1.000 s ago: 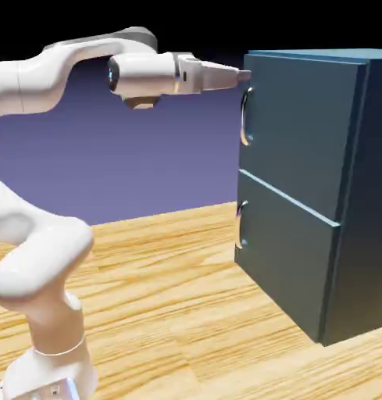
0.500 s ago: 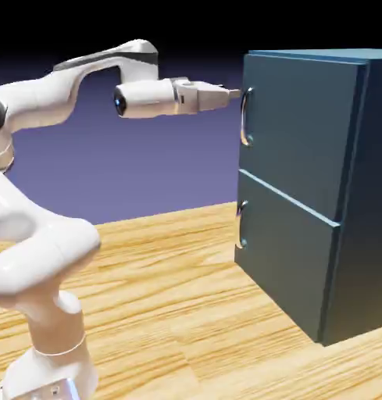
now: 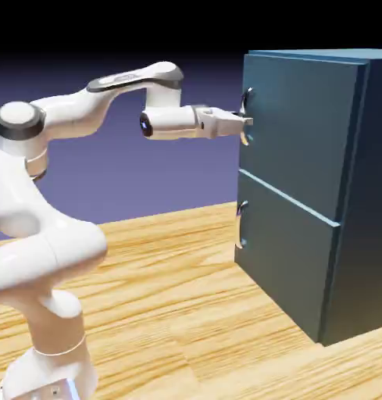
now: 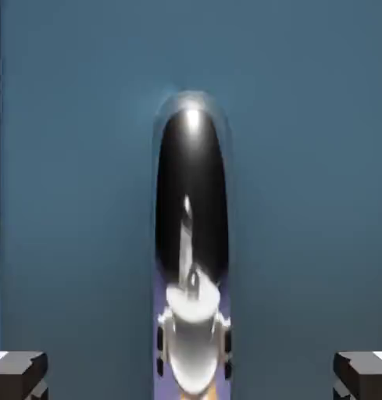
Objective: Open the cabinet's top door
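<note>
The teal-blue cabinet stands at the exterior view's right. Its top door lies flush and closed, with a curved silver handle near its left edge. My gripper reaches level at the handle's mid-height, fingers straddling it. In the hand view the shiny handle runs up the middle of the door panel. The gripper is open: its fingertips show at the bottom corners, well apart from the handle on both sides.
Below the top door is a shorter teal door with a smaller handle. The cabinet rests on a wooden table. My arm's base and elbow fill the exterior view's lower left.
The hand has come down from the door's top edge to the middle of the handle and moved forward until its fingers straddle it. The door has not moved.
</note>
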